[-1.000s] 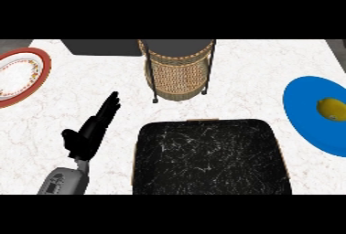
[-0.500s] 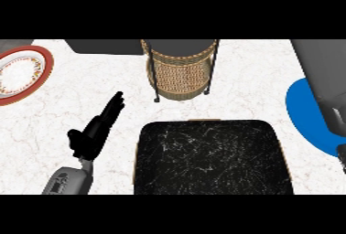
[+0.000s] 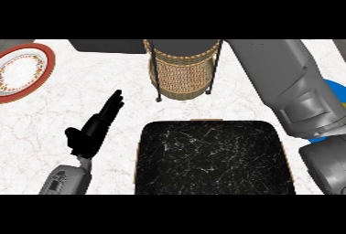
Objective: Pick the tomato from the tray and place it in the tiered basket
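Observation:
The black tray [image 3: 213, 157] lies in the lower middle of the head view, and no tomato shows on it or anywhere else. Beyond it stands the woven tiered basket [image 3: 184, 68] on thin dark legs. My left hand [image 3: 94, 130] rests open on the counter left of the tray, fingers straight and pointing up toward the basket. My right forearm [image 3: 290, 87] rises from the lower right to the top edge beside the basket. Its hand is cut off by the right edge.
A red-rimmed plate [image 3: 24, 71] sits at the far left. A blue plate [image 3: 336, 87] at the right is mostly hidden behind my right forearm. A dark grey object [image 3: 108, 45] lies along the back edge, left of the basket.
My right forearm has swung in from the right edge and now covers most of the blue plate and the yellowish thing on it. The left hand has barely moved.

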You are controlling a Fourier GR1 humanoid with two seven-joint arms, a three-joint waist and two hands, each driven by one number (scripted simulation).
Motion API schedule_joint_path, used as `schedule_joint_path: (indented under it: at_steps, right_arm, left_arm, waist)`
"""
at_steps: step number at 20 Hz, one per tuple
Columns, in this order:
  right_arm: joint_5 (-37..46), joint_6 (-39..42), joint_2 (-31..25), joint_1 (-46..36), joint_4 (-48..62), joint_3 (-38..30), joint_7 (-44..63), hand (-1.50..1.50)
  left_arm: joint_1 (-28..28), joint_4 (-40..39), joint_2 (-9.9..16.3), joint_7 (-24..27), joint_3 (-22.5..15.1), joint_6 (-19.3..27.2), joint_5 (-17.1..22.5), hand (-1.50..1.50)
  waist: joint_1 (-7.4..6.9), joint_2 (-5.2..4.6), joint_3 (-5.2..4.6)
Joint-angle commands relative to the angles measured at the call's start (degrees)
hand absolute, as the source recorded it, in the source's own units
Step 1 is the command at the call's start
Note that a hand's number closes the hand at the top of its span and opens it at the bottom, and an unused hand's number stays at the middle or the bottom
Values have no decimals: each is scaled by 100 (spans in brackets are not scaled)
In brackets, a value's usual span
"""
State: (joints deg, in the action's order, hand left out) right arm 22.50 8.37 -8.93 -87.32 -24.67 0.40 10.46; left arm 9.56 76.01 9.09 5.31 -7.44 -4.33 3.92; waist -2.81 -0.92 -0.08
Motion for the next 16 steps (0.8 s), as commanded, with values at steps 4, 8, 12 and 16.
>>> schedule_joint_path:
  at_steps: [4,8,12,16]
  right_arm:
    - [-206,-40,432,-506,661,-365,-52,150]
    - [-412,2,520,-391,913,-616,-111,150]
    - [-981,194,657,-539,1306,-1178,1053,150]
    - [-1385,189,590,-642,1290,-1601,1279,-150]
  left_arm:
    - [246,-187,-83,-49,62,69,-80,0]
    - [109,240,-236,-303,-108,210,-147,0]
    - [165,1,-23,-143,124,36,-40,0]
    - [-140,341,-9,-183,102,-97,92,0]
  waist:
    - [20,-7,-1]
    - [-6,7,4]
    - [41,19,1]
    - [12,34,4]
